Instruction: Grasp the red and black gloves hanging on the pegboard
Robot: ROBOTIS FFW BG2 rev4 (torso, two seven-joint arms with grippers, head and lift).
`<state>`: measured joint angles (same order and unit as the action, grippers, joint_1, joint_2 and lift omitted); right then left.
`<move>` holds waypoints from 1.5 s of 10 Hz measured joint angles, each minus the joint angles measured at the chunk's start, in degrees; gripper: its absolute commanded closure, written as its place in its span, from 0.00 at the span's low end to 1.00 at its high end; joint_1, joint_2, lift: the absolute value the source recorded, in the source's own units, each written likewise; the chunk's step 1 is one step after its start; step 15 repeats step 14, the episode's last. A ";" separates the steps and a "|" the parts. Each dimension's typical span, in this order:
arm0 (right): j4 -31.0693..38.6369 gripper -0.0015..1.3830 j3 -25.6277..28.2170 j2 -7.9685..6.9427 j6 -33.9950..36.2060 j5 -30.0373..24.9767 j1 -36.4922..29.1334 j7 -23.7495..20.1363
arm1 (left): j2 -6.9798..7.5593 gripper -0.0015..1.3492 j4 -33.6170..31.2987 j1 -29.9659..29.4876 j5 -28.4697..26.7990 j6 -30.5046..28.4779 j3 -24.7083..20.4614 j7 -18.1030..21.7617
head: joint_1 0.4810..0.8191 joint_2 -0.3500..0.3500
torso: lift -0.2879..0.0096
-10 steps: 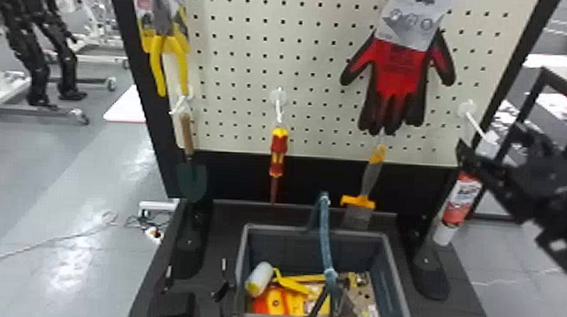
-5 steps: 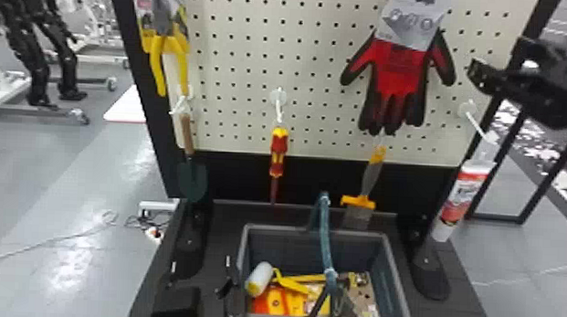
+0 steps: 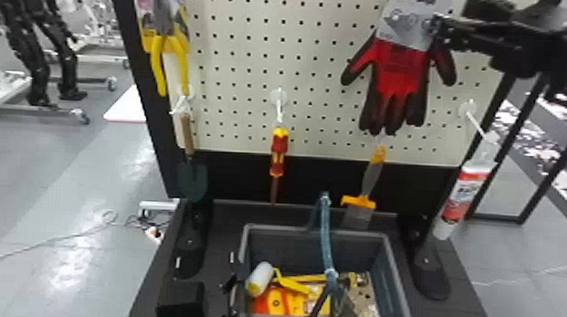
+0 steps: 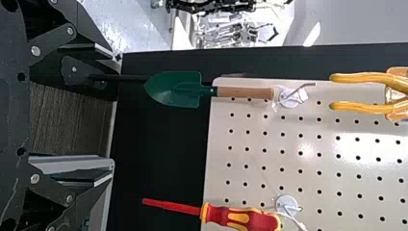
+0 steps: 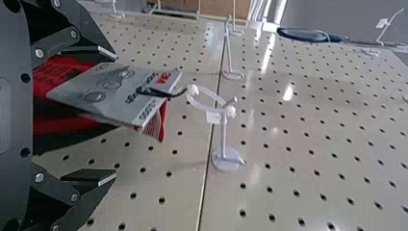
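The gloves (image 3: pixel 398 83) hang high on the pegboard (image 3: pixel 300 56), at about 1 o'clock in the head view. Their cuffs are at 12 and their fingertips at 6, so the long axis runs straight down the board. A grey card (image 3: pixel 407 12) tops the pair and is threaded on a black hook (image 5: pixel 207 101).

The right gripper (image 3: pixel 439 29) is much the nearer. It sits at 2 o'clock from the gloves' palm, level with the card and touching or nearly touching the card's edge. In the right wrist view its jaws (image 5: pixel 108 115) stand wide, one finger on either side of the card (image 5: pixel 110 91) and the red cuff (image 5: pixel 57 125). The glove pair still lies ahead of the fingers, not between them. Closing looks too early from here, and the grip would probably land on card and cuff, not on the palm.

The left gripper (image 4: pixel 103 110), its jaws also spread, faces the board's lower part by the trowel (image 4: pixel 175 90) and screwdriver (image 4: pixel 235 216), well apart from the gloves.
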<state>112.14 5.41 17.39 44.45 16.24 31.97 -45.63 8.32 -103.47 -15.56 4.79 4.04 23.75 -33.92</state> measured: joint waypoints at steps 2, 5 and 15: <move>-3.04 0.30 -2.38 -0.49 -0.21 0.13 1.63 -0.99 | 0.15 0.29 0.20 0.34 0.19 0.04 0.16 0.00 | 0.20 0.50 | 0.63; -6.58 0.66 -5.06 -1.85 -2.47 1.44 3.93 -2.09 | 0.16 0.29 0.43 0.80 0.30 0.21 0.16 0.07 | 0.20 0.50 | 0.63; -8.11 0.93 -4.85 -3.60 -2.79 1.86 3.70 -2.36 | 0.70 0.29 0.46 0.97 0.48 0.53 0.19 0.03 | 0.20 0.50 | 0.63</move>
